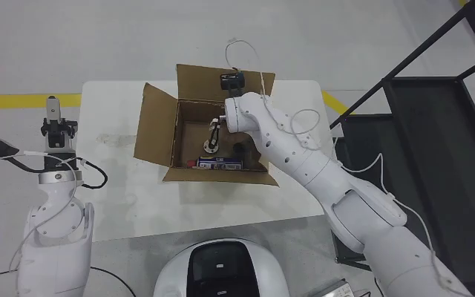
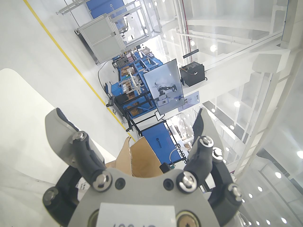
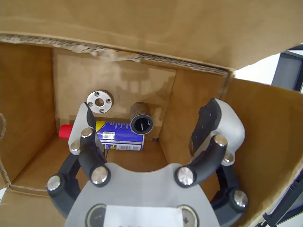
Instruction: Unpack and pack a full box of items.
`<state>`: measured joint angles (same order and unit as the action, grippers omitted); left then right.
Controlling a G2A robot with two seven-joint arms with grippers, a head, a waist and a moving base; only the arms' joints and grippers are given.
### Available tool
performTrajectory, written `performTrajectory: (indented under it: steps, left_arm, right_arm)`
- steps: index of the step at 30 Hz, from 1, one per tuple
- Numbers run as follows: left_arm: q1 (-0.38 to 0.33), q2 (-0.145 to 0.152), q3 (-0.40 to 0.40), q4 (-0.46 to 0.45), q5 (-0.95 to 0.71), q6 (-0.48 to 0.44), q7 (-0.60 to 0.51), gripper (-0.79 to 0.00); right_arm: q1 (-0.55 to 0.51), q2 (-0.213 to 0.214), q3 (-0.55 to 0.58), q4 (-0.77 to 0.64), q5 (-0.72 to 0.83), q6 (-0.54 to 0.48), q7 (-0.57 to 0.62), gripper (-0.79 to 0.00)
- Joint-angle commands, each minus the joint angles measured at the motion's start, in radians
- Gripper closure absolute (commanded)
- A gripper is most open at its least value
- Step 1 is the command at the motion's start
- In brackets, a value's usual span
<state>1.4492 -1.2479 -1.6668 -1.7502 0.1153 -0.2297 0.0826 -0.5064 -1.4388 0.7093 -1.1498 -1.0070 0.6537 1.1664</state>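
An open cardboard box (image 1: 159, 122) stands on the white table (image 1: 111, 200), flaps spread. On its floor lie a blue can with a red cap (image 3: 123, 138), a round metal flange (image 3: 99, 102) and a dark cylindrical bearing (image 3: 141, 122). My right gripper (image 3: 148, 112) hangs open inside the box above these items, touching none of them; from above the right gripper (image 1: 215, 135) sits near the box's middle, behind the can (image 1: 220, 160). My left gripper (image 2: 127, 119) is open and empty, tilted up toward the hall. The left gripper (image 1: 57, 125) rests beyond the table's left edge, well clear of the box.
A box flap (image 2: 139, 159) shows past the left gripper. A black metal frame (image 1: 415, 111) stands just off the table's right side. Bare tabletop lies to the left of the box and in front of it.
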Motion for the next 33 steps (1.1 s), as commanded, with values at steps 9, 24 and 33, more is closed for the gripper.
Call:
performTrajectory:
  steps: [9, 24, 33]
  left_arm:
    - [0.0, 0.0, 0.0, 0.0, 0.0, 0.0, 0.0, -0.785]
    - [0.0, 0.0, 0.0, 0.0, 0.0, 0.0, 0.0, -0.785]
    - [0.0, 0.0, 0.0, 0.0, 0.0, 0.0, 0.0, -0.785]
  right_arm:
    - [-0.167, 0.062, 0.286, -0.225, -0.054, -0.113, 0.113, -0.785]
    - [-0.39, 0.04, 0.533, -0.338, 0.028, -0.095, 0.095, -0.785]
    - [-0.409, 0.04, 0.565, -0.34, 0.057, -0.064, 0.064, -0.785]
